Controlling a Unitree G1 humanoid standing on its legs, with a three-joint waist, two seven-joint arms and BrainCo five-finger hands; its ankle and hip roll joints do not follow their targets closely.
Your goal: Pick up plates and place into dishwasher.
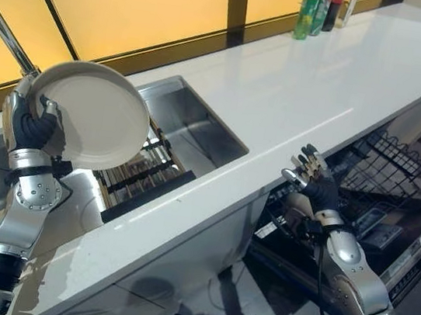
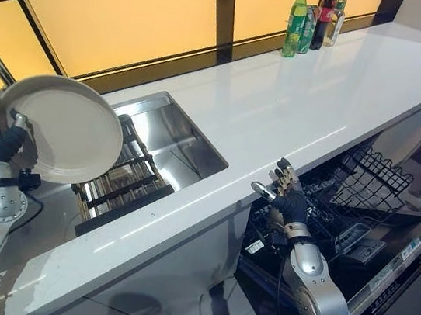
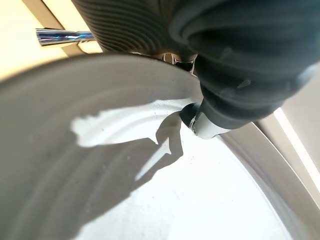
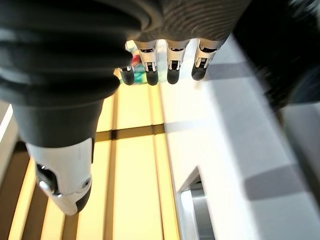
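Counter (image 1: 313, 94) mostly free; bottles (image 1: 319, 8) at far end.

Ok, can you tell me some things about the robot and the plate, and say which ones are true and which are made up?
1. The left hand holds the plate up over the sink. True.
2. The right hand grips a plate too. False: it holds nothing and its fingers are straight.
3. The dishwasher is shut. False: it is open, with its black rack showing.
4. Bottles stand at the far end of the counter. True.
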